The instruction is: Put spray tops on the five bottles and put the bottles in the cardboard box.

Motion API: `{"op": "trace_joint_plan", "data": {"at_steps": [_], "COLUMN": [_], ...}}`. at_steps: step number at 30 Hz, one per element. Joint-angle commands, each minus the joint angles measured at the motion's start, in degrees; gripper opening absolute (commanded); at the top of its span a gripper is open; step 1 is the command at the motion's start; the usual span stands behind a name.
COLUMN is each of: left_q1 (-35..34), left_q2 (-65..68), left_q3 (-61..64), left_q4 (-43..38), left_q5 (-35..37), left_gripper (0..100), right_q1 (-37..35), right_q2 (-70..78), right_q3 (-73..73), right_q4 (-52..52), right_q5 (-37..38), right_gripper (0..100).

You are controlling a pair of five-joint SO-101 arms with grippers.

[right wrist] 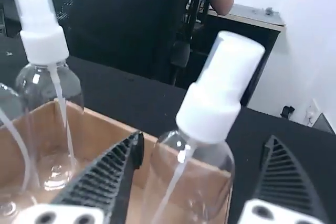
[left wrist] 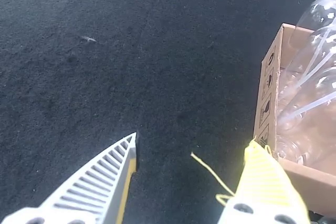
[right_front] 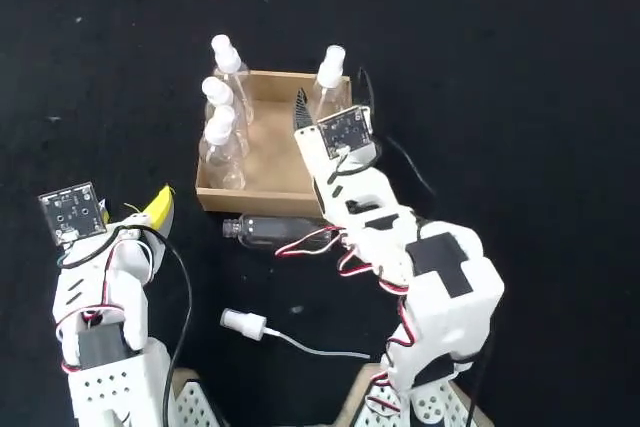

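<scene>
The cardboard box [right_front: 262,193] stands mid-table with several clear bottles upright in it, each with a white spray top. Three stand along one wall [right_front: 222,132] and one in the far corner [right_front: 329,75]. My right gripper [right_front: 331,99] is open, with its black fingers on either side of that corner bottle [right wrist: 197,182] and a gap on both sides. An uncapped bottle [right_front: 268,231] lies on the cloth in front of the box. A loose spray top [right_front: 243,324] with its tube lies nearer the arms. My left gripper [left wrist: 193,145] hangs open over bare cloth beside the box [left wrist: 266,95].
Black cloth covers the table [right_front: 520,97]. Red and white wires from the right arm [right_front: 310,241] hang close to the lying bottle. Both arm bases stand at the near edge.
</scene>
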Motion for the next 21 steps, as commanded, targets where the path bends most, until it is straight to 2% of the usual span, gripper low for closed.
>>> {"op": "trace_joint_plan", "data": {"at_steps": [1, 8, 21], "left_q1": [-0.4, -0.4, -0.4], "left_q2": [-0.35, -0.35, -0.35], "left_q3": [1.27, 1.27, 1.27], "left_q4": [-1.32, -1.32, -1.32], "left_q5": [-0.62, -0.62, -0.62], "left_gripper": [21, 21, 21], "right_q1": [-0.88, -0.88, -0.88], "right_q2": [-3.91, -4.7, -19.21], "right_q3": [0.48, 1.36, 15.08], "right_q4": [-0.26, -0.53, -0.09], "right_q5": [0.09, 0.35, 0.0], "right_gripper": [31.9, 31.9, 31.9]}}
